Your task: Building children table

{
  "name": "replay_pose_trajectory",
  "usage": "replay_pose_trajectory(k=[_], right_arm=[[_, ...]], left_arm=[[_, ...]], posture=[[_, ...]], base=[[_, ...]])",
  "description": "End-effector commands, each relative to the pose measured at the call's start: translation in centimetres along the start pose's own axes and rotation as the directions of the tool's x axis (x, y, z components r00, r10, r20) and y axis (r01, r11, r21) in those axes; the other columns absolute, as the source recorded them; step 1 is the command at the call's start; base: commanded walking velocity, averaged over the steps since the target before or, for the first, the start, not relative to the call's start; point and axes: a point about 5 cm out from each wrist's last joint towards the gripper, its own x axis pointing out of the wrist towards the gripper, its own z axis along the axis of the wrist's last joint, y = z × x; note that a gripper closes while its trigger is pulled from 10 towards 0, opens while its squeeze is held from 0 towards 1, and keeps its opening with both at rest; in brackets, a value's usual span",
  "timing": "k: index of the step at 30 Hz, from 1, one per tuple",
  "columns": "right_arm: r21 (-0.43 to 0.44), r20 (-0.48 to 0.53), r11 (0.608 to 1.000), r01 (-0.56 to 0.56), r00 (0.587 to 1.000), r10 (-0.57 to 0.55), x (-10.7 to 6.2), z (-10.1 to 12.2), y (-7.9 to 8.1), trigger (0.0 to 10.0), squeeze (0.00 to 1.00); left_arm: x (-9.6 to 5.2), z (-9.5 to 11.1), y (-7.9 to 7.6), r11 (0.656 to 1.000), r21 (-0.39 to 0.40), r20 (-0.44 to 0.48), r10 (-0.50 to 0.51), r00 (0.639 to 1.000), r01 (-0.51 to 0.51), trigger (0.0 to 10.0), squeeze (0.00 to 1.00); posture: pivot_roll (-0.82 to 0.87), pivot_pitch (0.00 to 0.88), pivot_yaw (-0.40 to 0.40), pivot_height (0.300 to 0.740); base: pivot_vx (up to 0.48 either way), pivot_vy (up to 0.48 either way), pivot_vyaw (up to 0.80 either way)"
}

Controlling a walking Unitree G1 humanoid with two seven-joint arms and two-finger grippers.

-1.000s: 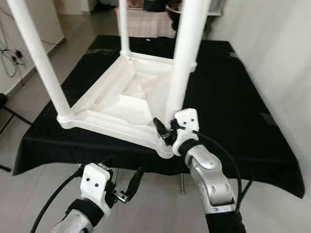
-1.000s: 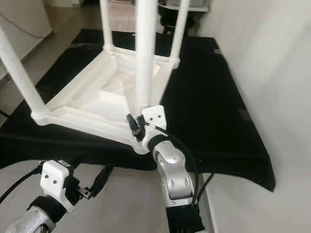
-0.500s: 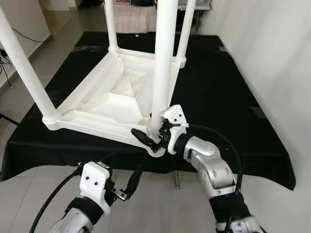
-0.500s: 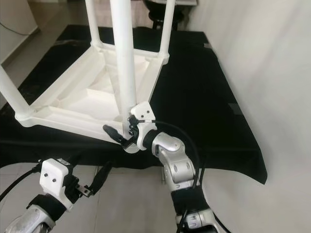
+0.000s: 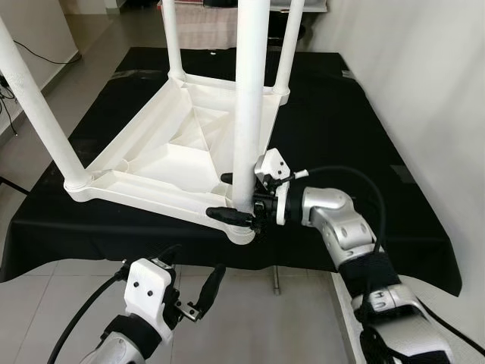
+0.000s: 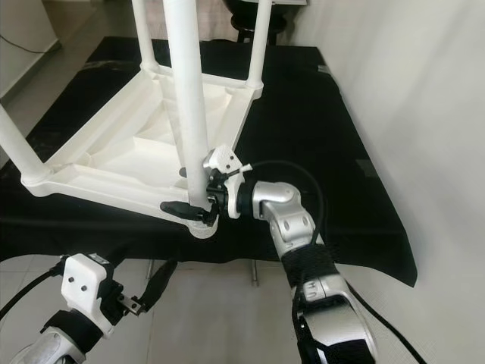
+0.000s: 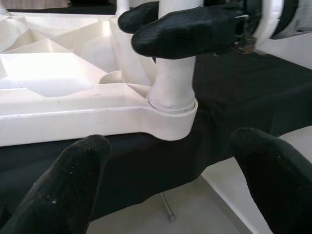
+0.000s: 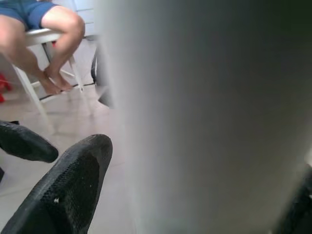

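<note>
A white plastic children's table (image 5: 151, 163) lies upside down on a black-covered table (image 5: 364, 129), with its legs pointing up. My right gripper (image 5: 231, 197) is open around the nearest leg (image 5: 248, 114) just above its corner socket (image 7: 170, 114), one finger in front and one behind. In the right wrist view that leg (image 8: 209, 117) looms close beside one finger (image 8: 68, 185). My left gripper (image 5: 195, 262) hangs open below the table's front edge, facing that corner with nothing in it. The left wrist view shows the right gripper's fingers (image 7: 190, 31) around the leg.
A white wall (image 5: 439, 76) runs close along the right of the black table. Tiled floor (image 5: 258, 311) lies under the front edge, where a thin metal table leg (image 5: 274, 280) stands. A person's bare legs (image 8: 44, 29) on a white chair appear in the right wrist view.
My right gripper swung from beside the corner to around the nearest leg, and its arm stretched out to the right. The camera shifted. The left gripper stayed low and open.
</note>
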Motion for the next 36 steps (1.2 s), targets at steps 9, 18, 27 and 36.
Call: replay_pose_trajectory(k=[9, 18, 27, 36], right_arm=[[0.001, 0.008, 0.997, -0.080, 0.997, 0.080, 0.3, 0.0, -0.3, 0.0, 0.00], [-0.036, -0.006, 0.972, 0.233, 0.972, -0.234, -1.7, -1.3, -1.1, 0.0, 0.00], [0.028, -0.127, 0.591, 0.806, 0.590, -0.798, -1.5, -4.4, 4.5, 0.0, 0.00], [0.068, -0.106, 0.708, 0.702, 0.711, -0.695, 1.8, -3.5, 4.9, 10.0, 0.00]], left_arm=[[-0.5, -0.1, -0.4, 1.000, -0.011, -0.027, -0.014, 1.000, 0.013, 10.0, 0.00], [-0.3, -0.1, -0.2, 1.000, -0.010, -0.024, -0.008, 1.000, 0.008, 10.0, 0.00], [0.2, -0.4, 0.7, 1.000, 0.000, -0.022, -0.004, 1.000, 0.004, 10.0, 0.00], [0.3, -0.6, 1.2, 1.000, 0.014, -0.022, 0.025, 0.999, -0.025, 10.0, 0.00]], posture=[[0.03, 0.211, -0.057, 0.740], [0.01, 0.208, -0.065, 0.740], [-0.04, 0.183, -0.033, 0.740], [-0.01, 0.162, -0.050, 0.740]], base=[[0.000, 0.000, 0.00], [0.000, 0.000, 0.00], [0.000, 0.000, 0.00], [0.000, 0.000, 0.00]])
